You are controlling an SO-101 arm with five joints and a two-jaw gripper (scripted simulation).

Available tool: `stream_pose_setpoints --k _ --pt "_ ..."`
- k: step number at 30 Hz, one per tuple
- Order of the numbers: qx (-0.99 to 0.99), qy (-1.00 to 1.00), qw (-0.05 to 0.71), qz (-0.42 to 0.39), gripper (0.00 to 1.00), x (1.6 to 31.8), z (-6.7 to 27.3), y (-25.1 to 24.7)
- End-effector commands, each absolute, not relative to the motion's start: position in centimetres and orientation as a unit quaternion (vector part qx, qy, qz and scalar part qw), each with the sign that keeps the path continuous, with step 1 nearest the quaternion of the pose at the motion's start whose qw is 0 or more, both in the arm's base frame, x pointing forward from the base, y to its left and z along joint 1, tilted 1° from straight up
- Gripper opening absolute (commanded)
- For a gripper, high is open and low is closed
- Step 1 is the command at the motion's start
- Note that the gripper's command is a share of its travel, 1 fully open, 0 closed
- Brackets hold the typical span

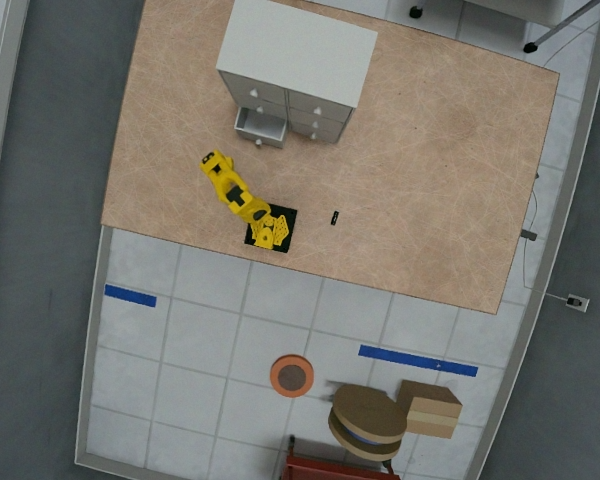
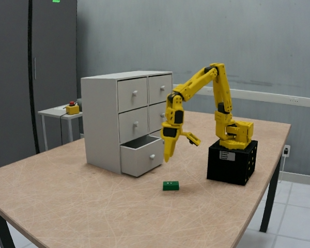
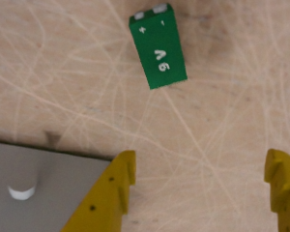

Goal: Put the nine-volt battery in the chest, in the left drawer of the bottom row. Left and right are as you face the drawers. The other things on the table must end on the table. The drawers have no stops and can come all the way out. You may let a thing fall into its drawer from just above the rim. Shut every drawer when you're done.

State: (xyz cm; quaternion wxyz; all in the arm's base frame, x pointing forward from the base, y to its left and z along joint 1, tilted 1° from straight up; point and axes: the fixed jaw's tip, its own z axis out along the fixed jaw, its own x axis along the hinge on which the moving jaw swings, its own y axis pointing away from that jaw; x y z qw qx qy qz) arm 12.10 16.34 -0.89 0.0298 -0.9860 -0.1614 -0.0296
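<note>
The green nine-volt battery [image 2: 170,185] [image 3: 159,46] lies flat on the table in front of the white chest [image 1: 295,46] [image 2: 100,120]. In the top view my arm hides it. The left drawer of the bottom row [image 1: 261,138] [image 2: 139,160] [image 3: 34,184] is pulled partly out and looks empty. The other drawers are shut. My gripper [image 1: 215,161] [image 2: 182,150] [image 3: 200,193] is open and empty. It points down, hanging above the table just off the open drawer's front. The battery lies a short way ahead of the fingertips.
My arm stands on a black base block [image 1: 287,217] [image 2: 232,163] near the table's front edge. A small dark thing [image 1: 334,217] lies on the table to the right of the base in the top view. It is hidden in the side view.
</note>
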Motion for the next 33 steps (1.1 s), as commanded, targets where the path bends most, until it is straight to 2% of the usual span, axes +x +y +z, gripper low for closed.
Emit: stream_pose_setpoints --k 1,5,33 --pt "-0.973 -0.228 0.018 -0.019 0.3 12.1 -2.1 16.6" --pt "-0.959 -0.284 0.003 -0.003 0.3 12.0 -3.5 16.3" --pt "-0.959 -0.284 0.003 -0.003 0.3 12.0 -3.5 16.3"
